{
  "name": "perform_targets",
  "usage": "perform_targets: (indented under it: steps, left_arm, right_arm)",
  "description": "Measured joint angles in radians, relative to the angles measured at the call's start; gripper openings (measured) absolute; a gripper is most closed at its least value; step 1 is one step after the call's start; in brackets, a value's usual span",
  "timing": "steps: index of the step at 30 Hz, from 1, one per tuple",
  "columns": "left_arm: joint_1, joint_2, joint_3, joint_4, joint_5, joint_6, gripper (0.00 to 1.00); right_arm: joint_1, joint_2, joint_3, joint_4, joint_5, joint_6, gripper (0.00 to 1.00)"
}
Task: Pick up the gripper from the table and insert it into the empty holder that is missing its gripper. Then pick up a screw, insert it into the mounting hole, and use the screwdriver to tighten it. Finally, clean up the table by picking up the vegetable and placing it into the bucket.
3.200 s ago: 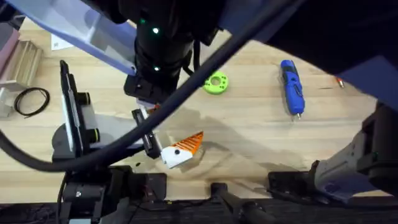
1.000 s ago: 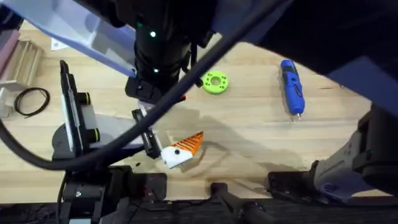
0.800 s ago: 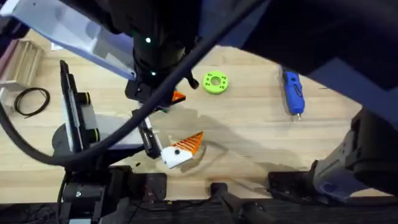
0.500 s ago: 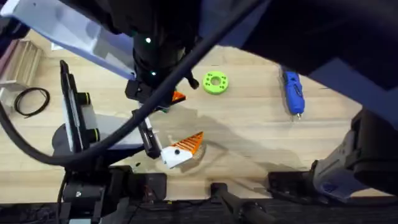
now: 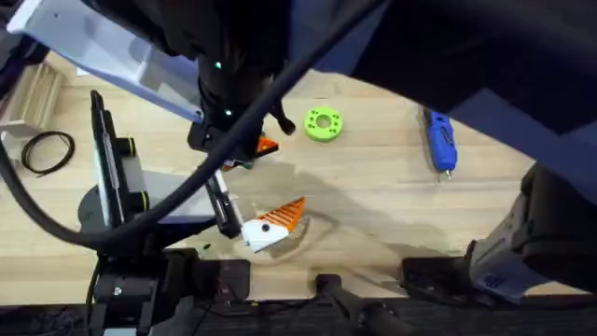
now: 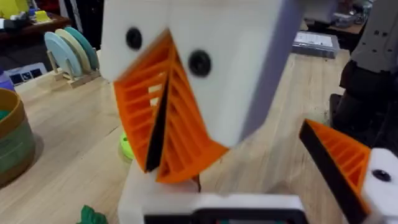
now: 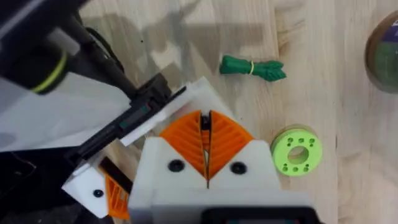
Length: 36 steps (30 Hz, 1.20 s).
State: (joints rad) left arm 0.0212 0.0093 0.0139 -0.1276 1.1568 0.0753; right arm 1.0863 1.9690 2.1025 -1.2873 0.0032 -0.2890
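My right gripper (image 7: pixel 206 118) points down and is shut, its orange pads pressed together. I cannot tell whether the loose gripper sits between them. Its tips rest at the white holder (image 7: pixel 186 99) on the left arm's rail. In the left wrist view the right gripper (image 6: pixel 155 168) looms close above that holder (image 6: pixel 146 193). My left gripper (image 5: pixel 252 191) lies low and open, one of its two orange fingers (image 5: pixel 278 220) far from the holder. The blue screwdriver (image 5: pixel 438 140) lies at the right. The vegetable (image 7: pixel 253 67) lies beyond the right gripper, the bucket (image 7: pixel 385 56) farther off.
A bright-green disc (image 5: pixel 324 123) lies between the arms and the screwdriver. A black cable coil (image 5: pixel 47 151) sits at the far left and a plate rack (image 6: pixel 68 50) stands at the back. The right arm hangs dark and large over the table's upper right.
About a second ago the right arm shifted slightly down and left, uncovering an orange pad of the left gripper. Since then it has barely moved. The left arm has stayed still.
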Motion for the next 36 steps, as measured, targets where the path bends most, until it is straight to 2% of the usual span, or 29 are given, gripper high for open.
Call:
perform_targets:
  steps: [7, 8, 13, 14, 24, 30, 36]
  left_arm:
    - [0.0, 0.0, 0.0, 0.0, 0.0, 0.0, 0.985]
    - [0.0, 0.0, 0.0, 0.0, 0.0, 0.0, 0.985]
    - [0.0, 0.0, 0.0, 0.0, 0.002, -0.001, 0.985]
    - [0.0, 0.0, 0.0, 0.0, 0.002, 0.0, 0.985]
    - [0.0, 0.0, 0.0, 0.0, 0.002, 0.0, 0.985]
    - [0.0, 0.0, 0.0, 0.0, 0.003, 0.0, 0.985]
    - [0.0, 0.0, 0.0, 0.0, 0.003, 0.0, 0.985]
  right_arm:
    - [0.0, 0.0, 0.0, 0.0, 0.0, 0.0, 0.012]
    - [0.0, 0.0, 0.0, -0.001, 0.0, 0.002, 0.068]
    - [-0.002, 0.0, 0.002, -0.006, 0.014, -0.004, 0.786]
    - [-0.005, 0.0, 0.004, -0.007, 0.02, -0.008, 0.854]
    - [-0.029, 0.0, 0.005, 0.01, 0.018, 0.022, 0.88]
    - [-0.11, -0.001, 0.005, 0.031, -0.009, 0.127, 0.881]
    - [-0.208, -0.002, 0.005, 0.036, -0.046, 0.167, 0.881]
